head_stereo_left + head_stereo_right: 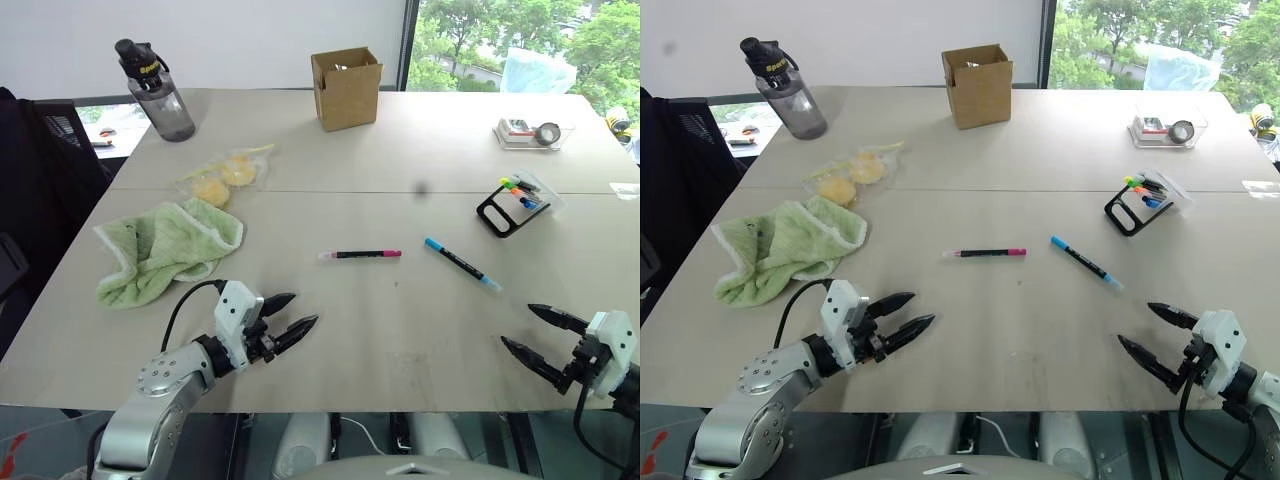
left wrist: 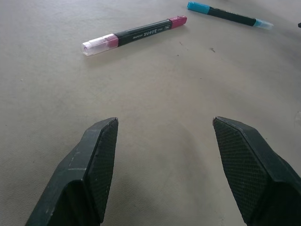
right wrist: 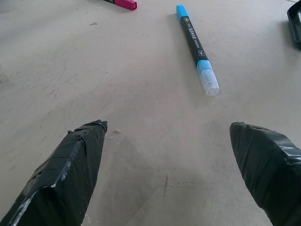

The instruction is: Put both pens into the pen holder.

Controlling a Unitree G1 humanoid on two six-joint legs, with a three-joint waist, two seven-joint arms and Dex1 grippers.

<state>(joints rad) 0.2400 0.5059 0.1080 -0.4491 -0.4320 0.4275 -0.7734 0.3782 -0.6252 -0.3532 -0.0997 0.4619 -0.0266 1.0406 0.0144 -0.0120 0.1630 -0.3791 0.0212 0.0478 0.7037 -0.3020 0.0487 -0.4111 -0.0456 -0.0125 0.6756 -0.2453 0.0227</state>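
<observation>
Table [image 1: 400,330], both pens [image 1: 360,254] [image 1: 462,264], distant holder [image 1: 512,206].

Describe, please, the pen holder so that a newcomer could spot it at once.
On the pale grey table, look right, past the blue-ended black pen. The small tilted black-framed clear pen holder sits there. Unlike the clear plastic tray behind it, it shows colourful marker tips.

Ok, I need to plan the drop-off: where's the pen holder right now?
In the left eye view the small black-framed clear pen holder stands on the table's right side, beyond the blue-ended black pen and nearer than the clear tray.
</observation>
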